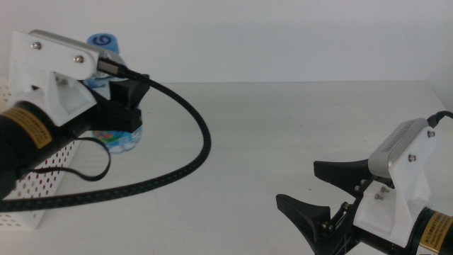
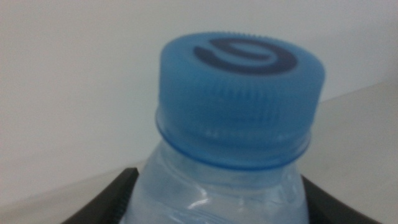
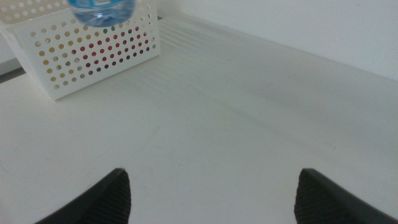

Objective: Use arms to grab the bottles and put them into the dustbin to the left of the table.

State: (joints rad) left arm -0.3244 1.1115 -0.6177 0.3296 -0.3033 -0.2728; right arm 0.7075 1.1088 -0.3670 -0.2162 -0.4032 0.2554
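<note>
Up at the left of the middle view, the left end effector has its dark jaws clamped on either side of a small clear water bottle, gripping it below the neck so that the blue cap pokes out above the white wrist housing. The left wrist view confirms the hold: the ribbed blue cap with a dark swirl mark fills the picture, and a dark jaw sits against each side of the clear bottle body. From the right wrist view the bottle's base hangs in front of the white perforated dustbin's side wall, not resting on anything; red and yellow colours show through the round holes of the bin's wall. In the middle view the dustbin stands at the left edge of the white desk. The right end effector waits low at the right, its two jaws spread wide apart and holding nothing.
</note>
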